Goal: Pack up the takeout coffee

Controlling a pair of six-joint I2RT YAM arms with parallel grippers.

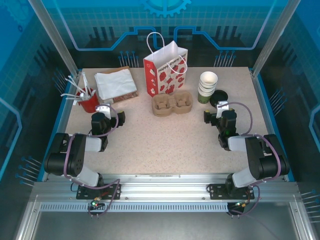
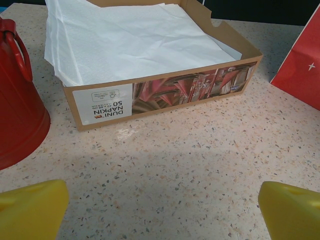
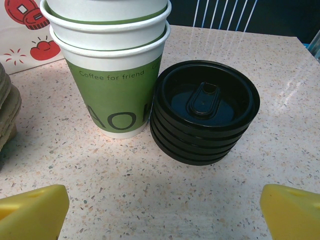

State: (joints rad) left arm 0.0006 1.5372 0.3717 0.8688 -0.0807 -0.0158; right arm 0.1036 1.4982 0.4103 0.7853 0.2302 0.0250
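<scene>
Stack of green white-rimmed paper cups right of red-and-white paper bag; stack of black plastic lids touching cups, farther right of bag. Left hand, right hand both spread above speckled tabletop.

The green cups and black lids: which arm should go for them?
Right, probably. The right gripper, open, faces the cup stack and the lid stack directly; the left gripper faces the napkin box on the table's other side.
</scene>
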